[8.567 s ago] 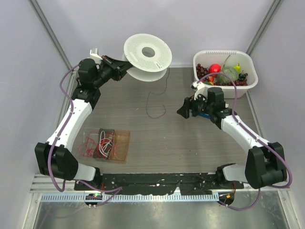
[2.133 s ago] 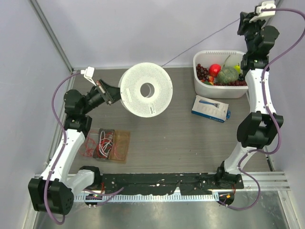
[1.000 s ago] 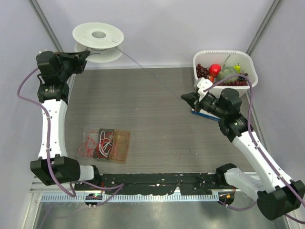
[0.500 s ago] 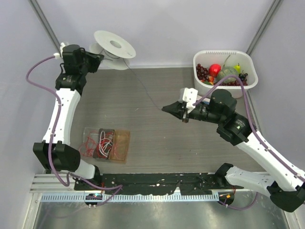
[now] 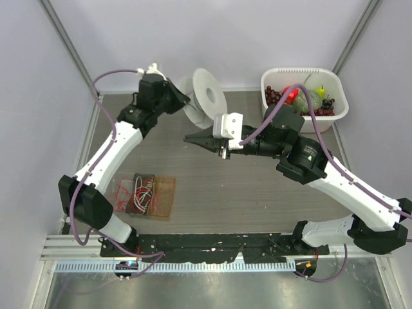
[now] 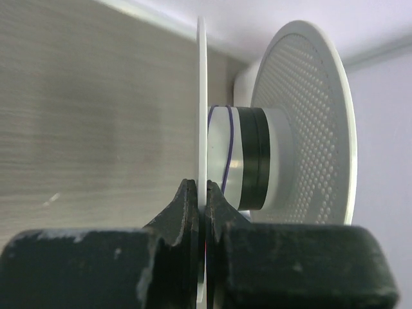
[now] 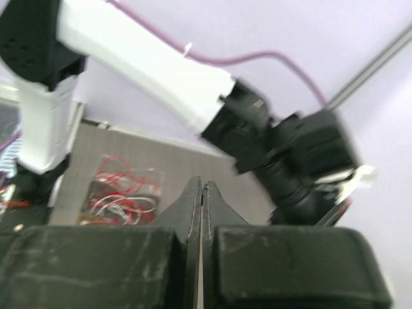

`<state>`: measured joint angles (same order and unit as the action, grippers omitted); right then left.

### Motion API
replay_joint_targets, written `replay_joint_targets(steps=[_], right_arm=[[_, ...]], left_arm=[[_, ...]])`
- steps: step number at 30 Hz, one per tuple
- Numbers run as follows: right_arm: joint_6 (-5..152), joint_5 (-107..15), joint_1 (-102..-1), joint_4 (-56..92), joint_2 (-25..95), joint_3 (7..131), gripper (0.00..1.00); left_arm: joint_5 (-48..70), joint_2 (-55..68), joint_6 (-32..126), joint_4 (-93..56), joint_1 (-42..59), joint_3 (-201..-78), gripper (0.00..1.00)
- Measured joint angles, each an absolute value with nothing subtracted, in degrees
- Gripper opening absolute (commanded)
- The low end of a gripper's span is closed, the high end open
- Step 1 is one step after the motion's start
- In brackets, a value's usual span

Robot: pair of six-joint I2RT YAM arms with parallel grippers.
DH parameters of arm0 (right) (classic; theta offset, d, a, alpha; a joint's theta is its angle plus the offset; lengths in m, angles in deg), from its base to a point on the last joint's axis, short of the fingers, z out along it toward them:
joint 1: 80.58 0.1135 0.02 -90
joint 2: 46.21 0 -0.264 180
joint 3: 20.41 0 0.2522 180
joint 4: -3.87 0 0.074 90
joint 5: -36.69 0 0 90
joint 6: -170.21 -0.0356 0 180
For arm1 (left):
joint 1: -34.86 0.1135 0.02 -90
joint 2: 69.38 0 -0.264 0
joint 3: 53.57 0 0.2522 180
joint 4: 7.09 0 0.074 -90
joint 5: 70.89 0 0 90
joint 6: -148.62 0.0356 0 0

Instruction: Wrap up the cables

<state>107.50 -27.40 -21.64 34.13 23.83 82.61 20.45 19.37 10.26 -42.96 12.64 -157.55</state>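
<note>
The white perforated spool [image 5: 207, 96] hangs on edge above the back middle of the table. My left gripper [image 5: 182, 103] is shut on its thin near flange [image 6: 201, 96]. In the left wrist view, dark cable [image 6: 257, 158] is wound on the hub, with a loose strand [image 6: 222, 148] crossing the bare part. Higher than and in front of the spool, my right gripper [image 5: 188, 138] points left. Its jaws are shut, with a thin dark bit of cable pinched at the tips [image 7: 202, 187]. In the top view the free run of cable is too thin to trace.
A white basket [image 5: 341, 108] of toy fruit stands at the back right. A clear bag of red and white wires [image 5: 138, 193] lies front left, also in the right wrist view [image 7: 122, 193]. The left arm [image 7: 141, 58] crosses close ahead of the right gripper.
The left arm swung the spool from the back left corner to the back middle and turned it on edge. The right gripper moved left and up, in front of it.
</note>
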Motion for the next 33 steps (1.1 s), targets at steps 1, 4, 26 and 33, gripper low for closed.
replay_joint_targets(steps=[1,4,26,33], right_arm=[[108.04,-28.14,-21.64,33.65,24.55,83.94,0.01],[109.4,-30.68,-21.9,32.27,26.13,86.12,0.0],[96.02,-32.49,-37.88,23.24,34.08,90.3,0.01],[93.31,-31.29,-37.88,17.65,34.1,90.56,0.01]], left_arm=[[19.73,19.35,11.33,-42.46,11.59,-156.43,0.0],[15.77,18.57,14.41,-40.75,8.29,-151.73,0.0],[-7.55,7.59,23.92,-30.74,4.03,-141.68,0.0],[-8.01,8.91,21.19,-30.81,2.63,-141.4,0.0]])
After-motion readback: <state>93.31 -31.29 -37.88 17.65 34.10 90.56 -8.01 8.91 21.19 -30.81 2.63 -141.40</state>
